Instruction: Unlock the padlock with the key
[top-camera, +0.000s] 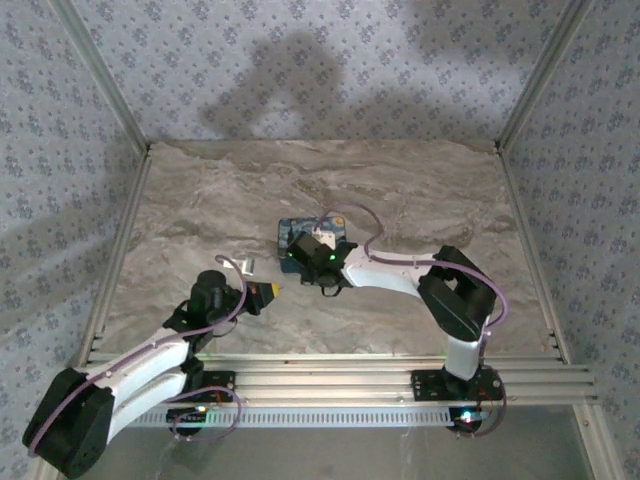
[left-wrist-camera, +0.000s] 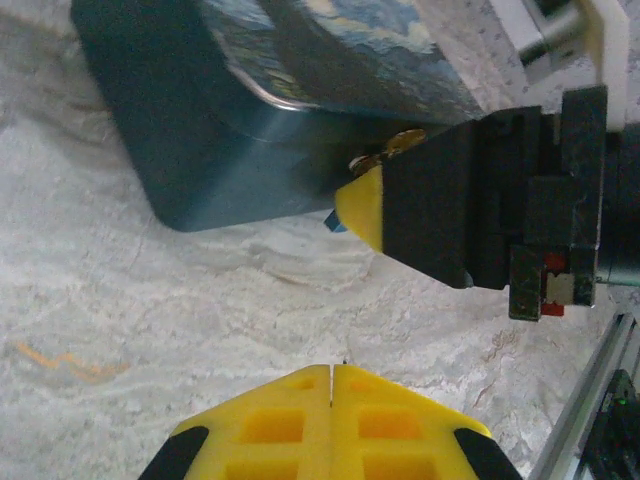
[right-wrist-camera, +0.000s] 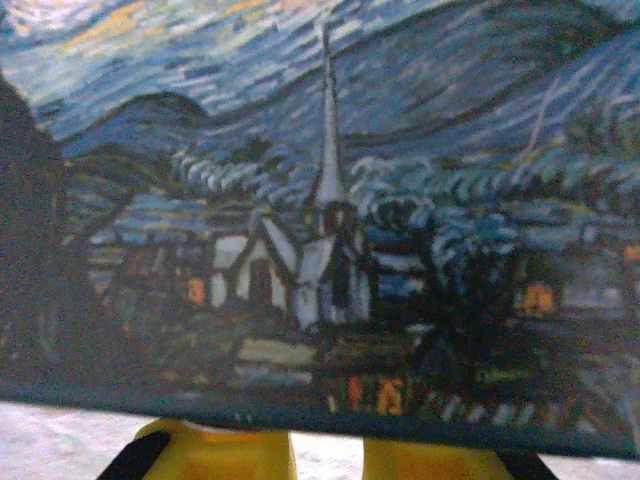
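Note:
A dark-blue tin box with a swirl print lies flat mid-table. Its printed face (right-wrist-camera: 330, 200) spreads across the right wrist view and hides my fingertips. My right gripper (top-camera: 308, 252) is pressed to the box's near side (left-wrist-camera: 220, 130), jaws nearly together (right-wrist-camera: 328, 440). In the left wrist view a brass clasp shows at that gripper's yellow tip (left-wrist-camera: 365, 190), against the box's side. My left gripper (top-camera: 272, 291) hovers over bare table to the near left, shut and holding nothing (left-wrist-camera: 331, 368).
The marbled tabletop (top-camera: 200, 210) is boxed in by patterned walls (top-camera: 60, 150) on three sides. Metal rails (top-camera: 330, 375) run along the near edge by both arm bases. My right arm (top-camera: 450, 295) reaches in from the near right.

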